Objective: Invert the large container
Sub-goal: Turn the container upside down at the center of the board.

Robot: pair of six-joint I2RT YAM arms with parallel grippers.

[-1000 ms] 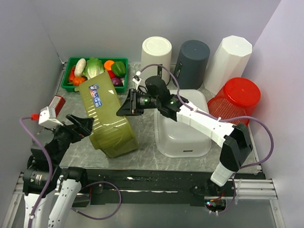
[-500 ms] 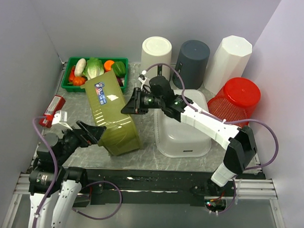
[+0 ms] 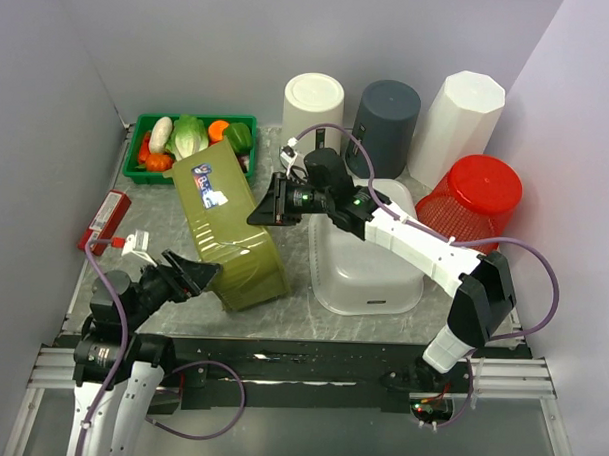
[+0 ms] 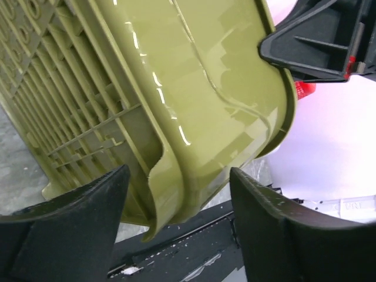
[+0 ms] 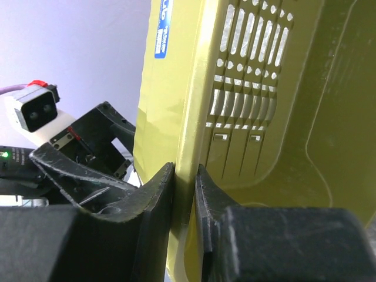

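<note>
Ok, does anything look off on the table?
Only the olive container: it stands tilted on one edge, its rim pinched by the right gripper, the left gripper open around its lower corner. Nothing looks spilled.

Left gripper point(image 4: 176, 194) is straddling the lower corner of the olive container point(image 4: 200, 88), with both black fingers point(image 4: 70, 223) standing clear of the plastic. The ribbed lattice face is showing on the left, the glossy wall on the right. Right gripper point(image 4: 305, 41) is sitting against the container's rim, top right. Grey table point(image 4: 17, 170) is peeking in at far left.
</note>
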